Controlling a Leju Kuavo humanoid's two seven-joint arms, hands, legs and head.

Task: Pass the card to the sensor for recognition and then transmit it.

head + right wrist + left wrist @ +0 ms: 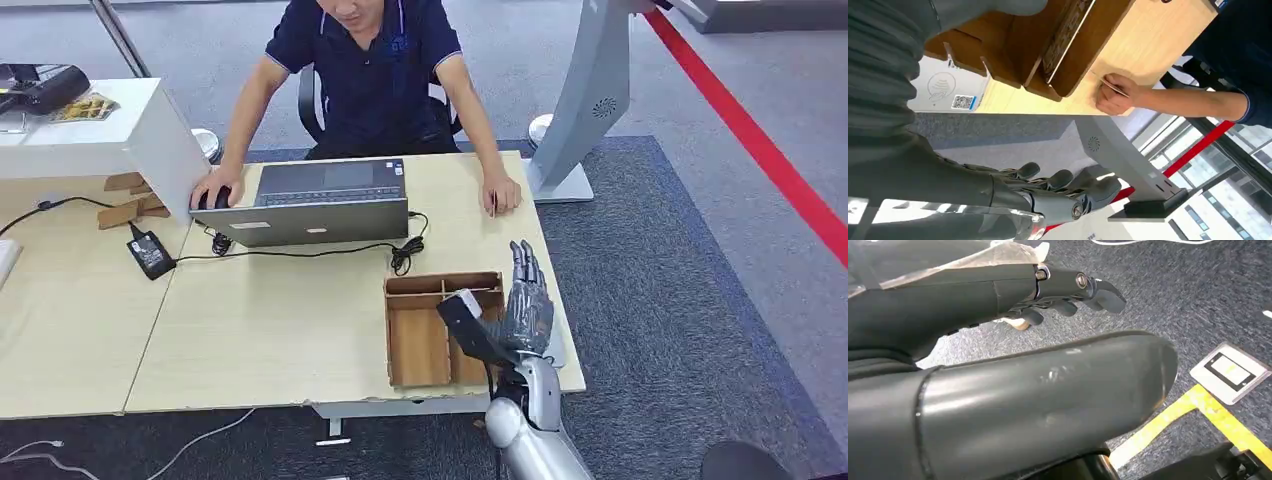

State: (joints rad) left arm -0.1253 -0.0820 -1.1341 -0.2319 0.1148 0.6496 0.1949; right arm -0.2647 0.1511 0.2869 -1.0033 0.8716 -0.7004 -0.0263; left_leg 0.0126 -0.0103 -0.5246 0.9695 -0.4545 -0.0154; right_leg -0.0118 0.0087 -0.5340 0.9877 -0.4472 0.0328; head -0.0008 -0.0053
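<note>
My right hand (525, 300) is raised over the right end of the table, fingers straight and apart, holding nothing; its fingers (1063, 182) also show in the right wrist view. Just beside it lies a wooden compartment tray (420, 340). A flat white sensor pad (945, 90) with a contactless mark and a QR code lies on the table beside the tray (1013, 45). The thin card (1114, 87) is pinched in the hand of the person seated across, resting near the table's far right edge (497, 197). My left hand (1063, 290) hangs over the carpet, fingers loose, holding nothing.
The person in a dark shirt (375, 70) works at a grey laptop (320, 200), the other hand on a mouse. A black cable and power brick (150, 252) cross the table. A white kiosk stand (590, 100) rises off the far right corner. White box at left (100, 130).
</note>
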